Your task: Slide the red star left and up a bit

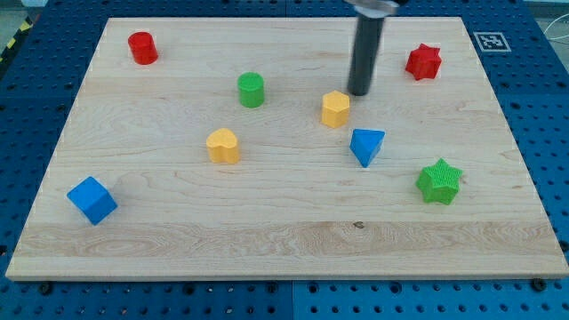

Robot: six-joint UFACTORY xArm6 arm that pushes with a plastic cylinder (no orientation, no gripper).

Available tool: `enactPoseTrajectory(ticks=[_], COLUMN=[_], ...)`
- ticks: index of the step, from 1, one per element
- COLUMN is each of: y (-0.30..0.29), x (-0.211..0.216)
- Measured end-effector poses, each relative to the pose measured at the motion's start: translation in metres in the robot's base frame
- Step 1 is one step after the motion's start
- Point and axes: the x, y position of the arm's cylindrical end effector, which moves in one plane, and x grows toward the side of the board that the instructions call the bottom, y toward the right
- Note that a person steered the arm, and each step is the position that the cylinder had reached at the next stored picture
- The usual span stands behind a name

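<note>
The red star [424, 61] lies near the view's top right of the wooden board [284, 236]. My tip [359, 92] is the lower end of a dark rod that comes down from the view's top. It stands left of and slightly below the red star, a clear gap away. It is just above and right of the yellow hexagonal block [335, 108], close to it.
A red cylinder [142, 47] is at the top left, a green cylinder [252, 90] left of centre, a yellow heart-shaped block [223, 145] below it. A blue triangular block [366, 146], a green star [439, 181] and a blue cube [92, 199] lie lower.
</note>
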Motion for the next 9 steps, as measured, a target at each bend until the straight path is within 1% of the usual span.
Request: enactPoseTrajectory(ticks=[1, 2, 3, 5, 6, 9], y=[0.048, 0.097, 0.124, 0.124, 0.115, 0.023], x=[0.012, 0.011, 0.0, -0.04, -0.05, -0.053])
